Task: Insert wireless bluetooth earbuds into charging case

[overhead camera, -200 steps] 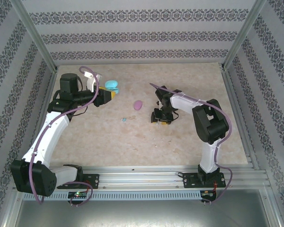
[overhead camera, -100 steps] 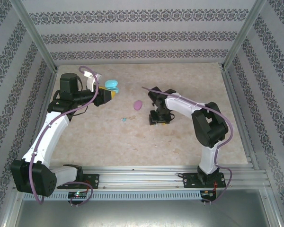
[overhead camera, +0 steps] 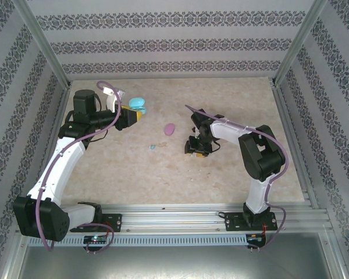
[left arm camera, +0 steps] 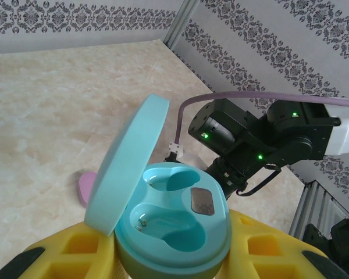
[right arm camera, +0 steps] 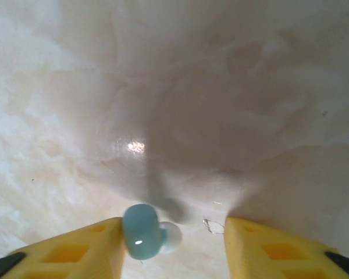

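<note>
Earbud (right arm camera: 142,238), glossy blue, perhaps pebble-shaped

surface: beige marbled table (overhead camera: 232,174) | frame centre: pink-purple oval case (overhead camera: 170,128) (lying flat) | just lower left of it: tiny light blue earbud (overhead camera: 153,147)

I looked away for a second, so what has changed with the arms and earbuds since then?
The right gripper swung slightly left, then back; its jaws flank a blue earbud touching one finger, not yet clamped. The left gripper still holds the open blue case. Pink case and loose bud unmoved.
</note>
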